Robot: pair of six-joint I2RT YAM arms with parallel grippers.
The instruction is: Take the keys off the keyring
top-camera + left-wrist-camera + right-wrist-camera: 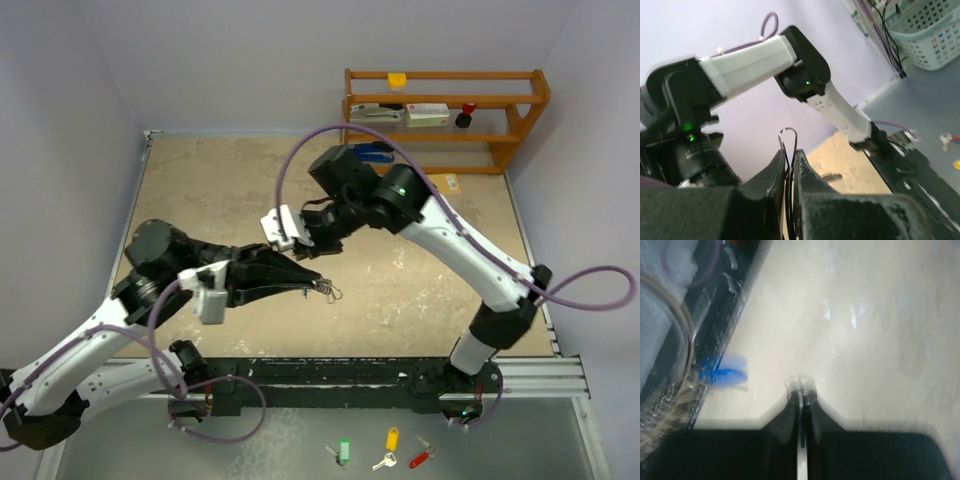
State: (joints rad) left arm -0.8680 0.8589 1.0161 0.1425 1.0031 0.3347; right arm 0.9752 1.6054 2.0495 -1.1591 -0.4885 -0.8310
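Note:
My left gripper [312, 284] reaches right over the table's near middle and is shut on the keyring [328, 291], a thin silver wire loop that sticks out past its tips. In the left wrist view the loop [788, 137] rises from between the closed jaws of the left gripper [788, 156]. My right gripper [300, 254] hangs below and left of the ring. In the blurred right wrist view the right gripper [802, 401] is shut on a thin silver key [801, 386] with a round head. A blue blur [726, 371] shows against the table; I cannot tell if it is the blue-headed key.
A wooden shelf [445, 115] with small items stands at the back right. Green [344, 452], yellow [390, 441] and red [422, 458] tagged keys lie in front of the black base rail [330, 375]. A laundry basket [930, 35] stands off the table.

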